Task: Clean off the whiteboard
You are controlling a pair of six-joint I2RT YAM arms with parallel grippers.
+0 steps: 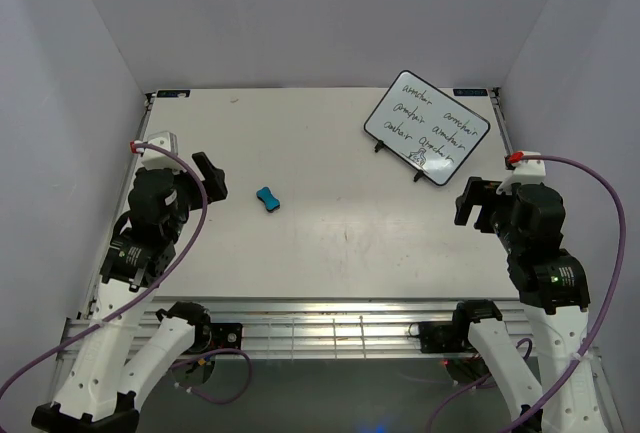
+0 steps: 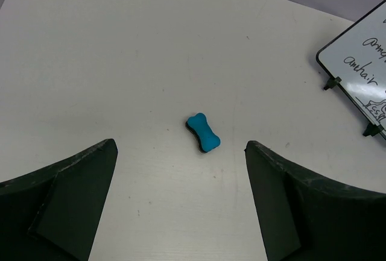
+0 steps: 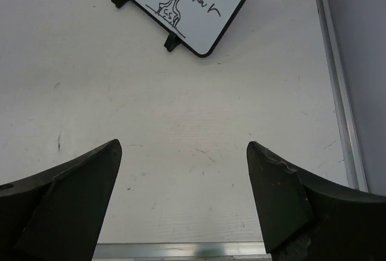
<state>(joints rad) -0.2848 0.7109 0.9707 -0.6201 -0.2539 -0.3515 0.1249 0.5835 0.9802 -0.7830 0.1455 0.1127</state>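
The whiteboard [image 1: 427, 126] stands tilted on small black feet at the back right of the table, covered in black handwriting. Its corner shows in the left wrist view [image 2: 362, 62] and the right wrist view [image 3: 187, 2]. A small blue bone-shaped eraser [image 1: 268, 199] lies left of the table's middle, and in the left wrist view [image 2: 203, 132] it is ahead of the fingers. My left gripper [image 1: 213, 177] is open and empty, left of the eraser. My right gripper [image 1: 476, 203] is open and empty, in front of the whiteboard.
The white table [image 1: 330, 243] has a metal rail along its right edge [image 3: 336, 92] and a metal frame at the near edge [image 1: 330, 328]. Grey walls enclose the back and both sides. Purple cables loop from both arms.
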